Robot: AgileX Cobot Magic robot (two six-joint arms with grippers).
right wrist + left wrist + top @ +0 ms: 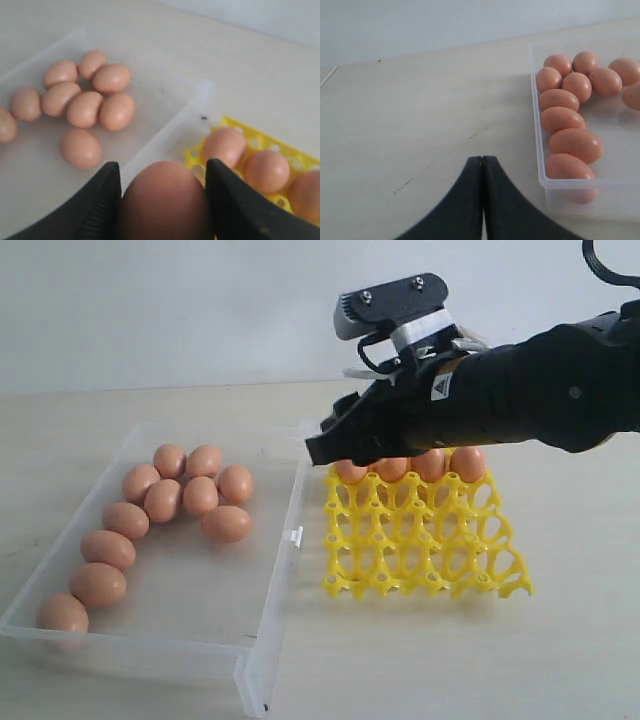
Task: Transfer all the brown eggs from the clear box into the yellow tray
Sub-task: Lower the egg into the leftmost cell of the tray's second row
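Found right gripper raised over the gap between box and tray, by the tray's far left corner in the exterior view. Saw its jaws, in the right wrist view, spread wide and clamped on the held egg, one black finger pressed to each flank. Could not pick out the held egg for certain in the exterior view (spot mostly hidden by the arm). Counted eleven eggs in the box: a tight cluster toward the far end, shells touching, then a line trailing along the left wall down to the near corner. Noted small white tab on the box wall facing the tray. Noted four eggs showing along the tray's far row beneath the arm in the exterior view; could not place the leftmost, whether in a cup or in the grip. Confirmed three seated side by side in that row from the right wrist view. Saw only bare yellow grid in the nearer rows. Found left gripper with jaws pressed shut tip to tip, holding nothing, above pale table, just outside the box wall lined by that string of eggs. Saw no contact between its tips and the table.
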